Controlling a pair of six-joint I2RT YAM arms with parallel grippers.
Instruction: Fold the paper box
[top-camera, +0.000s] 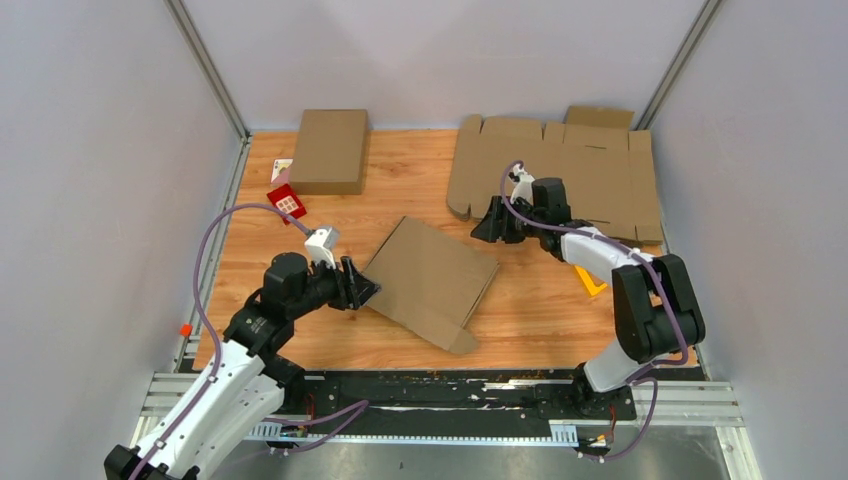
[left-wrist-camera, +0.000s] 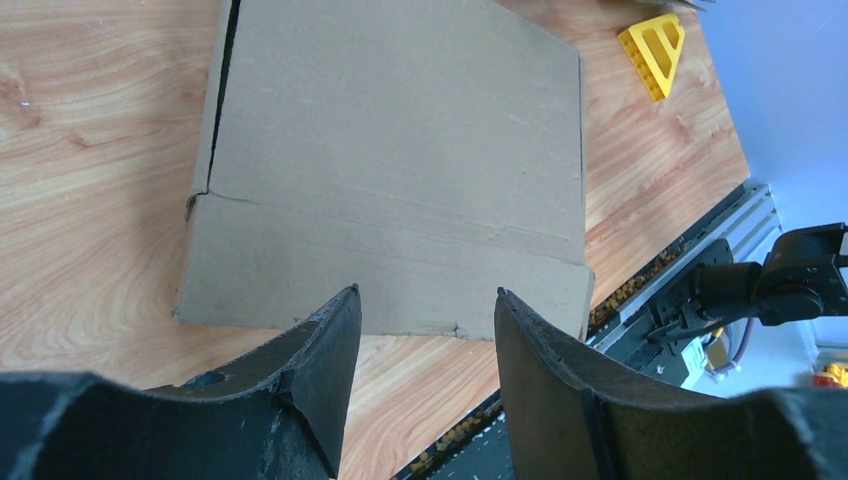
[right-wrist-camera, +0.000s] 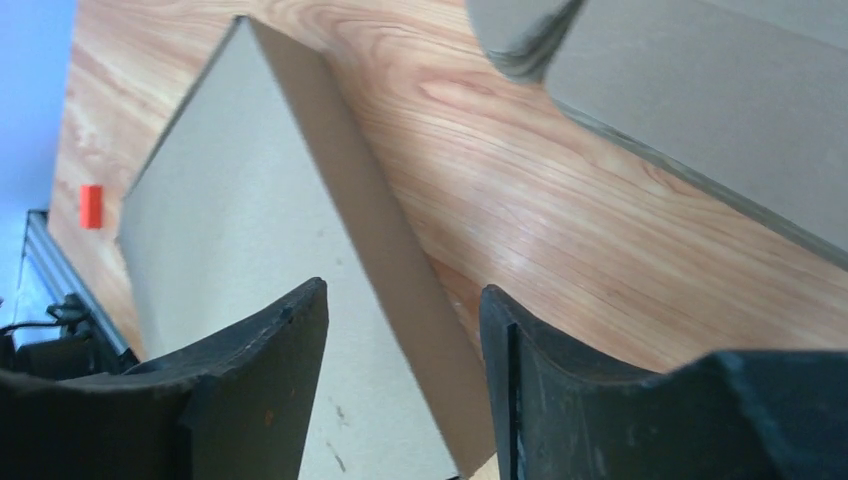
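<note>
Paper box (top-camera: 432, 282) on a wood-grain table (top-camera: 540, 300), grey walls (top-camera: 90, 200) around.
Left gripper (top-camera: 365, 288) beside its left edge, right gripper (top-camera: 482, 229) near its far corner; both spread, empty.

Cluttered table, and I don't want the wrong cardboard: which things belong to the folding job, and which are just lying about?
Job: paper box in the centre; left gripper; right gripper, both open.
Lying about: pile of flat blanks, far right; closed brown box, far left; red card; yellow piece.
</note>
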